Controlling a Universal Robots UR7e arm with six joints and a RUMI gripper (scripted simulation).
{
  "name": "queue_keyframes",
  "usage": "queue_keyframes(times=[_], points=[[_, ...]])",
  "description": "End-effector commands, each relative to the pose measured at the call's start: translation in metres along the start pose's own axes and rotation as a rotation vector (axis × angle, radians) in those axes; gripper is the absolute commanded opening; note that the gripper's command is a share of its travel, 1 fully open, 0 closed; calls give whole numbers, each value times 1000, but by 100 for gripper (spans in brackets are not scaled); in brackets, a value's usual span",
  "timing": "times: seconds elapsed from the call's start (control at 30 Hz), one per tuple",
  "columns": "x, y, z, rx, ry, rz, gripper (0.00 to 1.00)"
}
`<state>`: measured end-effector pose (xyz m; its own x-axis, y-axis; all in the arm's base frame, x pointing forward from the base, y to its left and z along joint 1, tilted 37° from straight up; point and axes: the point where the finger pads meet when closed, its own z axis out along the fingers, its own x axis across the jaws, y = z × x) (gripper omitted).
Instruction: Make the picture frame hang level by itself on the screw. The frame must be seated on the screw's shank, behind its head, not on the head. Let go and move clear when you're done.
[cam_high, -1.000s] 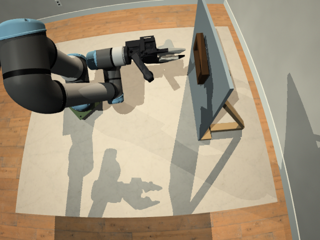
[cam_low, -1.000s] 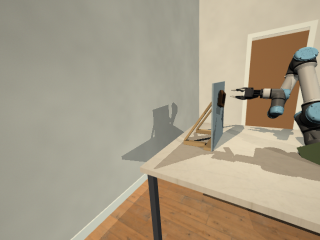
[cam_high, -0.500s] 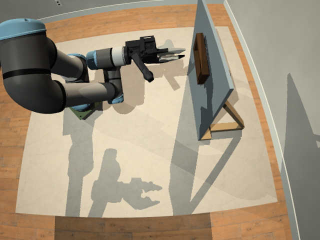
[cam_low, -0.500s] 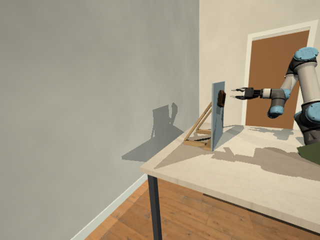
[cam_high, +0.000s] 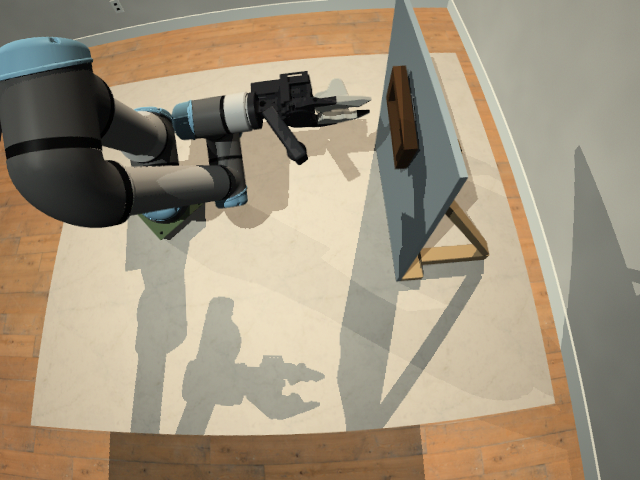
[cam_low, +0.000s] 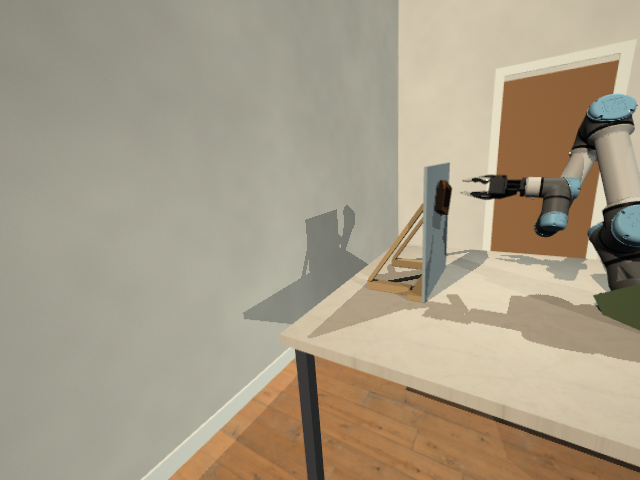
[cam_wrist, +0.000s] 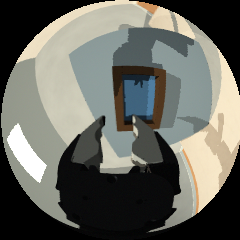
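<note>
The brown picture frame (cam_high: 402, 116) with a blue picture hangs high on the upright grey-blue board (cam_high: 429, 155). It also shows in the exterior view (cam_low: 443, 197) and in the wrist view (cam_wrist: 140, 97), where it looks roughly upright. The screw is hidden behind the frame. My gripper (cam_high: 368, 105) points level at the frame and stands a short way off from it, touching nothing. Its fingers are drawn partly together with a clear gap and hold nothing, as the exterior view (cam_low: 463, 187) and the wrist view (cam_wrist: 118, 121) also show.
The board (cam_low: 435, 232) stands near the table's far edge, propped from behind by a wooden triangular brace (cam_high: 460, 237). A grey wall runs close behind the brace. The arm's green base plate (cam_high: 165, 224) sits on the table's other side.
</note>
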<state>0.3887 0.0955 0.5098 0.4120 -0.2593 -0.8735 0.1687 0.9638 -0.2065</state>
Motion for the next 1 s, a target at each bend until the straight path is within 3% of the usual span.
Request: queue_keyframes(times=[0.0, 0.97], points=[[0, -1, -1, 1, 0, 0, 29], [0, -1, 6, 0, -1, 0, 29]])
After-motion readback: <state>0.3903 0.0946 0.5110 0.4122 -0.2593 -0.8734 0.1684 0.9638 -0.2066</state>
